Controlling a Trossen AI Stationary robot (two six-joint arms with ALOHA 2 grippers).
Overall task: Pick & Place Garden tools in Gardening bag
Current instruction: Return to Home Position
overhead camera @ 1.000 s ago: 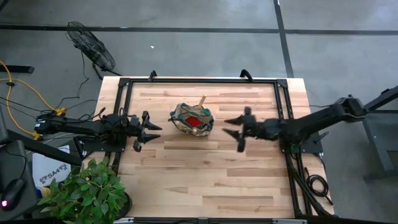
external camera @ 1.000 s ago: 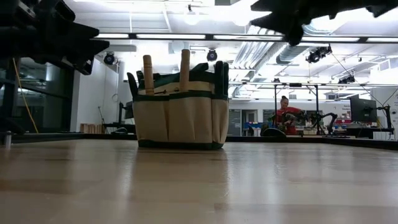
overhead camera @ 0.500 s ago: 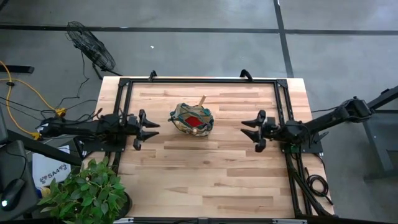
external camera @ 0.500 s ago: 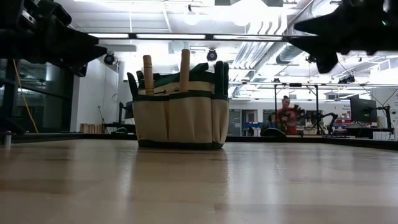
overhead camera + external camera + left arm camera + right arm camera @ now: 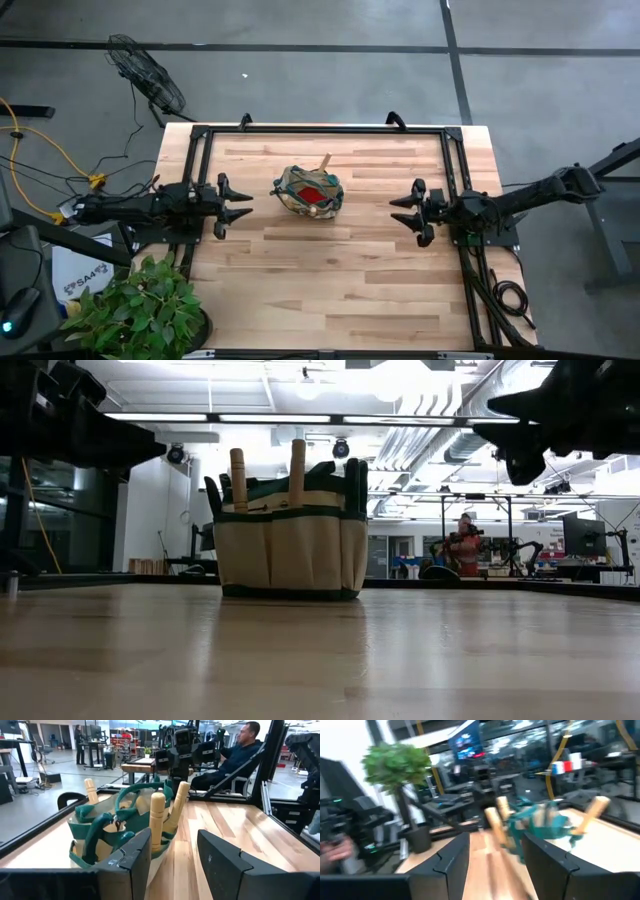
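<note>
Either side of the gardening bag (image 5: 308, 192), left gripper (image 5: 233, 205) and right gripper (image 5: 408, 212) hover, fingers apart; a low swing could snag it.

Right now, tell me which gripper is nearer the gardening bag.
Left. The left gripper sits just off the gardening bag; the right gripper hangs farther off on the other side.

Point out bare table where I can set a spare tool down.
Widest bare wood: the table stretch from the gardening bag out to the edge by the potted plant. Also bare: between the bag and the right gripper. Tightest: the gap between the left gripper and the bag.
</note>
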